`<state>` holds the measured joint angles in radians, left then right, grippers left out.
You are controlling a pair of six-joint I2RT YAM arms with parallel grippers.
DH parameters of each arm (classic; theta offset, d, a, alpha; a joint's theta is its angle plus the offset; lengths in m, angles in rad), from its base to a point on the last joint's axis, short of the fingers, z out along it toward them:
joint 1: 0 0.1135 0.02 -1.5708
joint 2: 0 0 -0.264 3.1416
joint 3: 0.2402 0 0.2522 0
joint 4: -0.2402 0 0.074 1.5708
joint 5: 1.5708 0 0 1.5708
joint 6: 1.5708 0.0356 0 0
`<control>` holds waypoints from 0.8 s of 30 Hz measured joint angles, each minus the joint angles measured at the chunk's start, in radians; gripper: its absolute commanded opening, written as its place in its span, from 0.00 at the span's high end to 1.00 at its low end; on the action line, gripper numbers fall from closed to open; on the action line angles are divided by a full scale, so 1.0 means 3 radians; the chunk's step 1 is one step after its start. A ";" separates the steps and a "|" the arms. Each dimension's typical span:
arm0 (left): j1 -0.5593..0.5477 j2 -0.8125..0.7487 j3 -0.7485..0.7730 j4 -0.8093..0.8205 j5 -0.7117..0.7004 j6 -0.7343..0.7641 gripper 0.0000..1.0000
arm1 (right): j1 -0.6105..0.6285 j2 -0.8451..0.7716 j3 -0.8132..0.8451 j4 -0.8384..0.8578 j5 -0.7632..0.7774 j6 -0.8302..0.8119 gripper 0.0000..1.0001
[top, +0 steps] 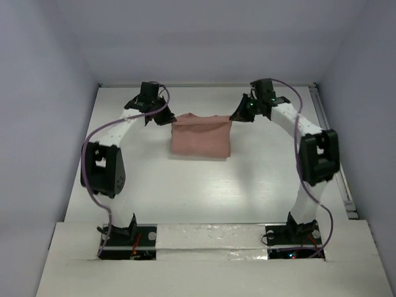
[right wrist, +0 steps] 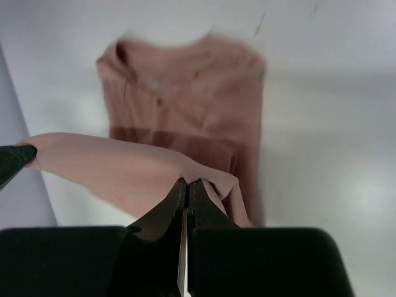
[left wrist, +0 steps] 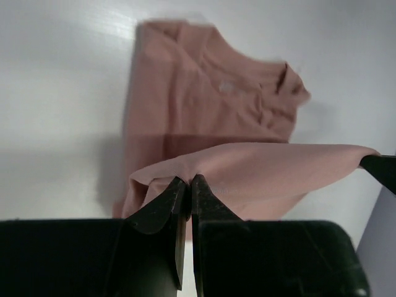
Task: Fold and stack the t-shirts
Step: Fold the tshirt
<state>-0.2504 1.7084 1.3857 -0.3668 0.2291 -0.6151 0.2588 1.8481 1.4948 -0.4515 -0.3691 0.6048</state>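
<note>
A pale mark (left wrist: 224, 86) on the t-shirt (top: 201, 137) is too blurred to read. The left pincer (left wrist: 189, 180) and right pincer (right wrist: 187, 182) each clamp a corner of its raised edge. The rest lies far-centre on the table (top: 185, 192).

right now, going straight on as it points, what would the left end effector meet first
Probably the flat part of the t-shirt on the table, beyond the fold the left end effector pinches.
</note>
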 measured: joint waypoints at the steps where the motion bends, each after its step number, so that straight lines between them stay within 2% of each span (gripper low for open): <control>1: 0.0028 0.0239 0.0161 0.0052 -0.0014 0.0010 1.00 | -0.0027 0.0266 0.0253 -0.0004 -0.0001 -0.0011 1.00; 9: 0.0197 0.1612 0.1326 0.0095 -0.0029 -0.0003 1.00 | -0.0142 0.1637 0.1648 -0.0051 -0.0011 -0.0056 1.00; 11: 0.0212 0.1795 0.1535 0.0088 -0.0034 -0.0031 0.94 | -0.0175 0.1853 0.1914 -0.0114 -0.0019 -0.0045 0.96; 12: 0.0217 0.1868 0.1631 0.0092 -0.0032 -0.0050 0.87 | -0.0189 0.1926 0.2001 -0.0113 -0.0022 -0.0036 0.90; 13: 0.0221 0.1915 0.1695 0.0111 -0.0031 -0.0066 0.61 | -0.0203 0.1985 0.2075 -0.0118 -0.0029 -0.0019 0.81; 14: 0.0225 0.1939 0.1736 0.0117 -0.0036 -0.0056 0.51 | -0.0214 0.2031 0.2143 -0.0120 -0.0038 -0.0010 0.63; 16: 0.0242 0.1948 0.1795 0.0122 -0.0067 -0.0112 0.39 | -0.0238 0.2089 0.2280 -0.0135 -0.0027 0.0019 0.46; 17: 0.0253 0.1943 0.1820 0.0140 -0.0081 -0.0122 0.35 | -0.0253 0.2096 0.2332 -0.0130 -0.0032 0.0036 0.33; 19: 0.0273 0.1895 0.1829 0.0220 -0.0112 -0.0135 0.32 | -0.0273 0.2065 0.2382 -0.0103 -0.0060 0.0042 0.31; 20: 0.0276 0.1840 0.1808 0.0252 -0.0136 -0.0131 0.32 | -0.0276 0.2028 0.2379 -0.0098 -0.0076 0.0053 0.31; 21: 0.0278 0.1724 0.1723 0.0303 -0.0160 -0.0122 0.41 | -0.0286 0.1973 0.2340 -0.0083 -0.0095 0.0055 0.35; 22: 0.0278 0.1640 0.1663 0.0309 -0.0165 -0.0121 0.48 | -0.0291 0.1860 0.2221 -0.0041 -0.0107 0.0047 0.48; 23: 0.0273 0.1457 0.1490 0.0393 -0.0168 -0.0092 0.54 | -0.0290 0.1720 0.2066 -0.0022 -0.0104 0.0027 0.85; 24: 0.0264 0.1280 0.1333 0.0422 -0.0163 -0.0067 0.60 | -0.0277 0.1536 0.1854 0.0001 -0.0109 -0.0009 1.00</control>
<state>-0.1711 2.0926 1.7855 -0.2401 0.1802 -0.6353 0.1757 2.3089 2.0510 -0.4511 -0.4019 0.6022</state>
